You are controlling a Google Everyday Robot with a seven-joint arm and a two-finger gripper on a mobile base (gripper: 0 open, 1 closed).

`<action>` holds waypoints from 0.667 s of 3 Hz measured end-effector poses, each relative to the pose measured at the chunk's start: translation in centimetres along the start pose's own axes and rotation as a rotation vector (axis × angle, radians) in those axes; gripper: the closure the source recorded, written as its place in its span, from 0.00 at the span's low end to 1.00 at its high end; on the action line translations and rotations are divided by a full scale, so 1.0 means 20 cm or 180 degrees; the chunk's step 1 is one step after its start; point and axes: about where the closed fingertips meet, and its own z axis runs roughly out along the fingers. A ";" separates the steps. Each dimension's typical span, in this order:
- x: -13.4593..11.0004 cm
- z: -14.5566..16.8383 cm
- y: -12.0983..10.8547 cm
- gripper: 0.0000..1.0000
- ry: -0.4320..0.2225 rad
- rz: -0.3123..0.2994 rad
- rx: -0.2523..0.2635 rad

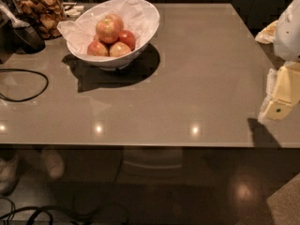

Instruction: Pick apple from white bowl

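Warm, dim overhead light on a glossy counter (pixel 201 69), with darkness all around it.

The white bowl (pixel 112 61) at 11 o'clock is the brightest thing. Its paper lining (pixel 136 11) is nearly washed out, and the apple (pixel 107 30) on top carries a soft highlight. A heavy shadow spreads from the bowl toward its 6 and 3 o'clock. The end effector (pixel 280 100), at 3 o'clock on the frame edge, glows pale yellow and drops a dark shadow at its 7 o'clock. Three small glare spots (pixel 98 128) dot the counter's near edge. The floor (pixel 243 191) at 5 o'clock shows a duller sheen, and 12 o'clock is near black.
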 end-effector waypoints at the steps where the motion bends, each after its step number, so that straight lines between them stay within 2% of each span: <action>1: 0.00 0.00 0.00 0.00 0.0000 0.0000 0.0000; 2: -0.14 -0.08 -0.14 0.00 -0.0282 0.0079 0.0147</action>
